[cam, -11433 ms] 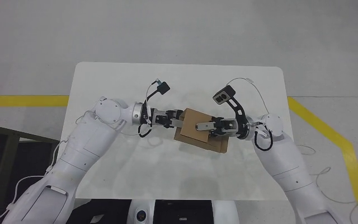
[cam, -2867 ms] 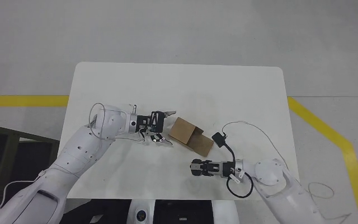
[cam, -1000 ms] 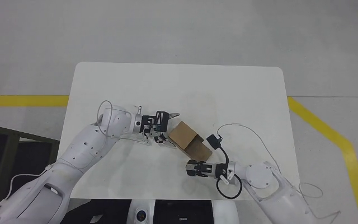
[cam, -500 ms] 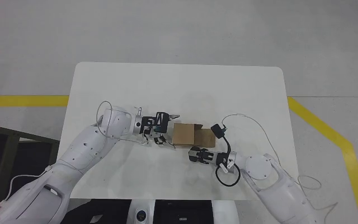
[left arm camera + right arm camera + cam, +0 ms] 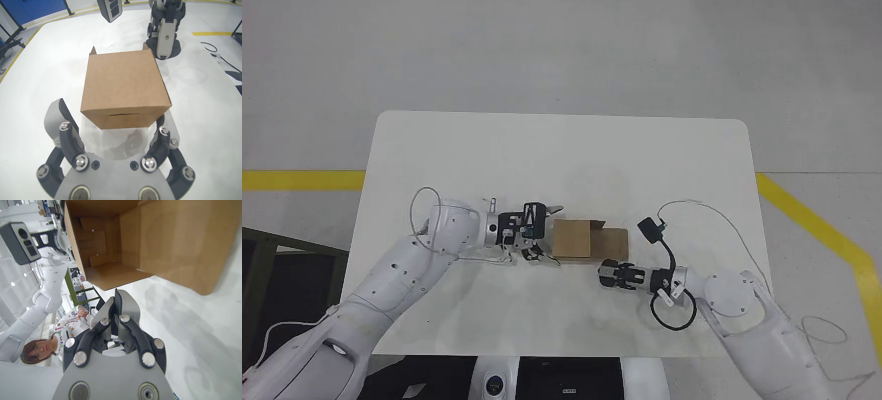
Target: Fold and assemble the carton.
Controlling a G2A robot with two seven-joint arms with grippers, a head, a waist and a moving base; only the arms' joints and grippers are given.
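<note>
Lying on its side at centre of desk [image 5: 442,150]: carton [image 5: 587,240], open end facing right hand [image 5: 608,272] | left hand [image 5: 546,233]: spread, straddling closed end | right hand: pressed together, just beside open rim

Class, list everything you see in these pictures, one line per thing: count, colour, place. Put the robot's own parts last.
carton: 1, brown, on its side mid-table, one end closed, the other open.
table: 1, white, under the carton.
floor: 1, grey, around the table.
stripes: 2, yellow, on the floor at either side of the table.
left gripper: 1, grey and black, open, at the carton's closed end.
right gripper: 1, grey and black, shut, low by the carton's open end.
</note>
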